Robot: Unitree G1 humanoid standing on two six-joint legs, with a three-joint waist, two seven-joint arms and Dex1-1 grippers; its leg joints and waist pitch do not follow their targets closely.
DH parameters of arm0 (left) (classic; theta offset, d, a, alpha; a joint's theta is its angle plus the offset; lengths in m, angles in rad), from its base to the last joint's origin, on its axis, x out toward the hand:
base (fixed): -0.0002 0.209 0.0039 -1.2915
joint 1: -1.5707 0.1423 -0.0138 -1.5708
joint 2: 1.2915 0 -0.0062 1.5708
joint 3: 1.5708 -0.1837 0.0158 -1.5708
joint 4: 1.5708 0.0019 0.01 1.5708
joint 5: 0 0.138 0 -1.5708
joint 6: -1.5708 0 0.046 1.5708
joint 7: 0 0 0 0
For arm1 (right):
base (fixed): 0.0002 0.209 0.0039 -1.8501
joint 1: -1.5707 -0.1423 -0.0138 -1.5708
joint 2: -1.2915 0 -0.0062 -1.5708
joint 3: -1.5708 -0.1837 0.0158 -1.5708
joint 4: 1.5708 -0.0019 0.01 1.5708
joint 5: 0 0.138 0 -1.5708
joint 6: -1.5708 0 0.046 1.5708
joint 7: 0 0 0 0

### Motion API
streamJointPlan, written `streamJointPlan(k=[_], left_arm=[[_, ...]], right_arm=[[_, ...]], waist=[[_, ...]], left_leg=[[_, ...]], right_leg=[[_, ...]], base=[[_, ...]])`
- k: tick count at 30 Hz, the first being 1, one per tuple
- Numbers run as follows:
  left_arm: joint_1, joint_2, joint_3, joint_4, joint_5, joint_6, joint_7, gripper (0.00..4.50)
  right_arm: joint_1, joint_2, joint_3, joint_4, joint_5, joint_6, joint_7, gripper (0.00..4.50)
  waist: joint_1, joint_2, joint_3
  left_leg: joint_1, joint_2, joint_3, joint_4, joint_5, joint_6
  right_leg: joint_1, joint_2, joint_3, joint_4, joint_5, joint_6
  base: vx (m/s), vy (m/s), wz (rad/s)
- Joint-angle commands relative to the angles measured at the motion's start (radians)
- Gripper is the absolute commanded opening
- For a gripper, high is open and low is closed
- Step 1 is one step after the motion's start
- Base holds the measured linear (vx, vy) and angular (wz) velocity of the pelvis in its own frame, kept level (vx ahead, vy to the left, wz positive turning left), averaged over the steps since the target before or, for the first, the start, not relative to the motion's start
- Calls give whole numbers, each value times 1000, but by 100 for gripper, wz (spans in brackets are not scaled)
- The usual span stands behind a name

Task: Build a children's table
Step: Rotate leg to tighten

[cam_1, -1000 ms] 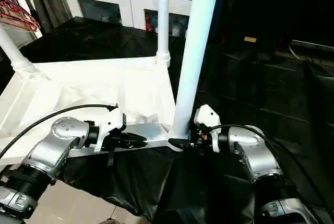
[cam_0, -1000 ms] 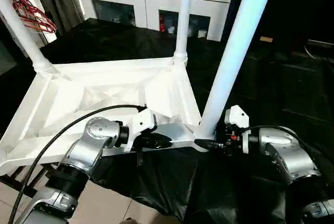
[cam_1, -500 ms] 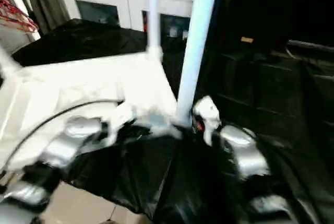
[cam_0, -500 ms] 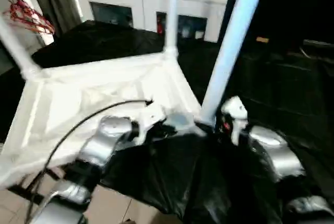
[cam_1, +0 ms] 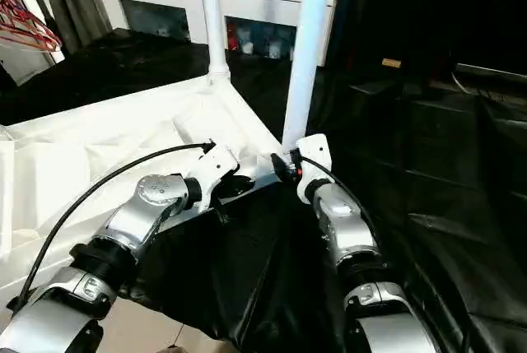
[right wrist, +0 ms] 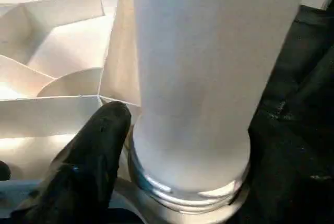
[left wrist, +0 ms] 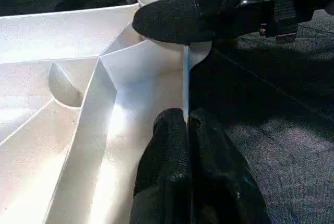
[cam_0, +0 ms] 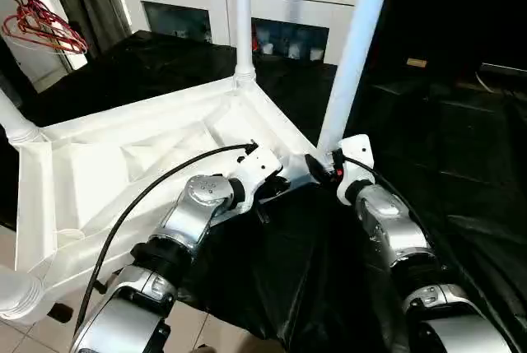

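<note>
Tabletop [cam_0: 123,164] underside up, legs vertical. Left gripper [left wrist: 187,125] pinches near rim; right gripper [cam_0: 317,167] at near leg [cam_0: 350,48], grip indiscernible.

The two eye views look down from the head over both arms at the tabletop [cam_0: 123,155]. Each wrist view sits very close. Both wrist views share the near corner where one leg [right wrist: 209,78] stands.

Tabletop [cam_0: 123,155]: white plastic, smooth, slight sheen
Leg [right wrist: 201,72]: white, smooth, matt tube
Fingers [left wrist: 172,166]: black, finely textured, matt
Forearms [cam_0: 387,225]: silver, glossy metal look
Cloth [cam_0: 461,147]: black, creased, faint sheen
</note>
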Motion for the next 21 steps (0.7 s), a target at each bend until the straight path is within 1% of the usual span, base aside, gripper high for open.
streamJointPlan(k=[1,2,3,4,6,7,8,9,11,12,14,16,17,18,20,21], left_arm=[[4,-19,-14,-46,-34,-56,-45,0],[10,-14,-13,-54,-39,-59,-60,0],[26,1,-13,-78,-54,-68,-96,0],[33,6,-14,-88,-60,-69,-110,0],[40,12,-14,-100,-67,-71,-124,0],[59,34,-17,-129,-82,-72,-170,0],[61,36,-18,-133,-84,-72,-175,0],[82,59,-19,-164,-101,-70,-219,0],[103,86,-16,-192,-116,-70,-259,0],[103,86,-16,-192,-116,-70,-259,0],[108,94,-14,-199,-121,-70,-271,0],[126,123,-6,-223,-134,-63,-313,0],[132,134,-4,-231,-138,-60,-329,0],[140,150,-3,-244,-147,-55,-350,0],[145,159,-2,-252,-154,-51,-361,0],[151,168,-2,-262,-159,-46,-371,0]], right_arm=[[-7,26,73,53,-54,-3,2,386],[-11,19,72,57,-61,-11,-15,391],[-14,1,65,55,-64,-25,-21,398],[-15,-5,61,54,-63,-30,-18,398],[-14,-11,57,51,-60,-36,-9,398],[-13,-32,48,41,-57,-49,20,398],[-12,-35,48,38,-55,-50,28,398],[1,-62,52,10,-42,-59,110,398],[19,-101,71,-21,-30,-73,224,398],[19,-101,71,-21,-30,-73,224,398],[28,-117,80,-35,-25,-74,262,398],[57,-166,105,-83,6,-63,402,398],[69,-184,112,-107,23,-53,457,398],[83,-204,114,-136,49,-29,522,398],[93,-218,119,-159,66,-15,568,398],[102,-231,123,-175,71,-12,603,398]], waist=[[-2,-12,-61],[-4,-11,-60],[-3,-11,-61],[-1,-12,-62],[-1,-12,-63],[-1,-13,-63],[-1,-12,-63],[-1,-13,-62],[0,-14,-62],[-1,-13,-62],[-2,-13,-60],[1,-15,-59],[1,-16,-58],[3,-15,-60],[5,-17,-59],[5,-16,-59]], left_leg=[[5,35,-9,-73,-202,39],[4,34,-8,-73,-202,36],[6,35,-8,-73,-200,35],[6,36,-8,-72,-195,35],[4,36,-7,-71,-174,45],[4,36,-6,-71,-173,48],[3,37,-6,-70,-171,52],[2,38,-6,-71,-175,57],[1,38,-5,-69,-169,67],[2,38,-4,-69,-170,73],[4,38,-4,-70,-177,71],[2,39,-5,-69,-190,72],[2,39,-4,-70,-187,79],[2,40,-4,-69,-182,83],[1,40,-3,-69,-182,85],[2,41,-4,-70,-182,83]], right_leg=[[49,-83,46,-77,-272,-188],[50,-82,46,-77,-274,-188],[48,-83,47,-77,-269,-190],[49,-85,48,-75,-261,-192],[51,-83,49,-69,-221,-199],[50,-82,48,-69,-215,-201],[50,-82,48,-67,-205,-204],[52,-83,48,-66,-201,-208],[53,-80,48,-64,-188,-208],[52,-80,48,-65,-187,-210],[50,-80,48,-68,-213,-211],[54,-81,48,-70,-236,-204],[53,-78,48,-70,-235,-199],[52,-78,48,-69,-229,-202],[51,-77,47,-69,-241,-200],[51,-78,46,-70,-251,-200]], base=[[0,0,0],[0,0,0],[0,0,0],[0,0,0],[0,0,0],[0,0,0],[0,0,0],[0,0,0],[0,0,0],[0,0,0],[0,0,0],[0,0,0],[0,0,0],[0,0,0],[0,0,0],[0,0,0]])
